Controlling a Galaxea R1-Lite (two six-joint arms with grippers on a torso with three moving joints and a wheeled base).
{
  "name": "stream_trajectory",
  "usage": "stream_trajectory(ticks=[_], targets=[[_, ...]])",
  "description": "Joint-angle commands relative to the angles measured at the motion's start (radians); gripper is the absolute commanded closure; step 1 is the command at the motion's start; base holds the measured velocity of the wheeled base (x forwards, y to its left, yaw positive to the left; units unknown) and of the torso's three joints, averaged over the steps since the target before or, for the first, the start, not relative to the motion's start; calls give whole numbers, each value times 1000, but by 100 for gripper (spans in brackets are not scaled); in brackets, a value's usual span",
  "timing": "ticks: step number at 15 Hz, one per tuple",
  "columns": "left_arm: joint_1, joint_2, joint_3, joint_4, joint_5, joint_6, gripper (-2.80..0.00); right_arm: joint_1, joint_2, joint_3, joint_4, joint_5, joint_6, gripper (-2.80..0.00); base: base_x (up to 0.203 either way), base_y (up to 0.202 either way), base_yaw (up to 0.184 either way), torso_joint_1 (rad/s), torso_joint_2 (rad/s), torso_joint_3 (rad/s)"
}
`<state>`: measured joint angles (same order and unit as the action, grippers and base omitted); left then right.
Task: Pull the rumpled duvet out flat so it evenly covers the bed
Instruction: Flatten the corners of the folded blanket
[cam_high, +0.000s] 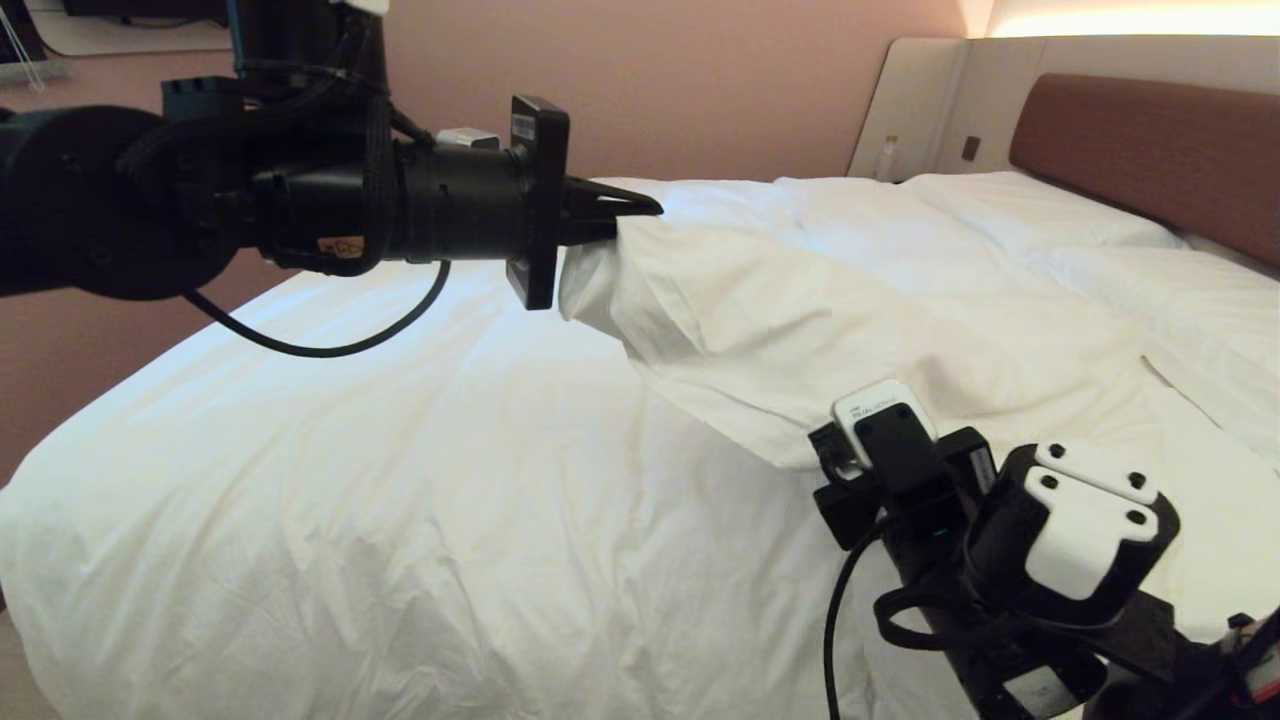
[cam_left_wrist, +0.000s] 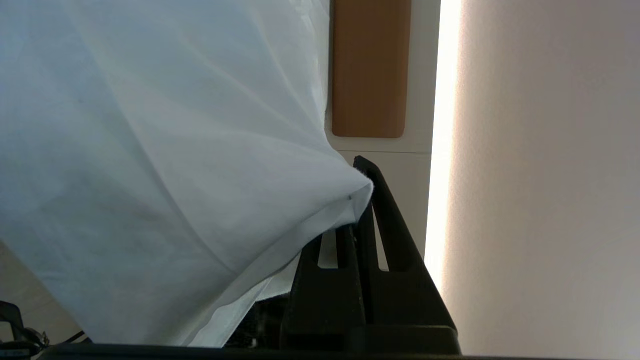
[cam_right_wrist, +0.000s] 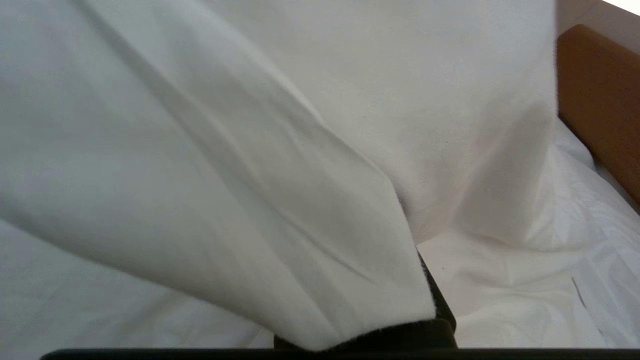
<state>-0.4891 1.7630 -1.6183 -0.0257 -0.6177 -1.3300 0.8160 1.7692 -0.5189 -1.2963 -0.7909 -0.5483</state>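
Head view: the left gripper (cam_high: 640, 210) is held level above the bed (cam_high: 300, 480), jaws pinched on a corner of the duvet (cam_high: 800, 300). The duvet hangs from that corner in a folded flap, the rest heaped toward the headboard (cam_high: 1150, 150) and pillows (cam_high: 1030, 215). The right arm sits low at the near edge; its gripper is hidden under the fold.

Left wrist view: black fingers (cam_left_wrist: 385, 225) are closed on the hem, only a thin edge of cloth between them.

Right wrist view: the duvet drapes over the right gripper (cam_right_wrist: 425, 310), which is clamped on its edge; one finger barely shows.

Risk, as I judge it: the left hold is shallow, so a hard pull could slip the hem free. Uneven pulling between the arms would leave the cover skewed.
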Motion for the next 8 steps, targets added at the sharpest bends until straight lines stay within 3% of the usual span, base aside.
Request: stream_trajectory(ticks=[1, 5, 8], targets=[[0, 0, 4, 0, -4, -8, 0, 0, -61, 4, 13, -14, -4, 0, 0, 0, 0, 0, 0, 0], [0, -10, 38, 0, -10, -6, 0, 0, -240, 9, 157, -78, -2, 0, 0, 0, 0, 0, 0, 0], [-11, -20, 72, 0, -7, -3, 0, -47, -314, 16, 246, -109, 43, 0, 0, 0, 0, 0, 0, 0]])
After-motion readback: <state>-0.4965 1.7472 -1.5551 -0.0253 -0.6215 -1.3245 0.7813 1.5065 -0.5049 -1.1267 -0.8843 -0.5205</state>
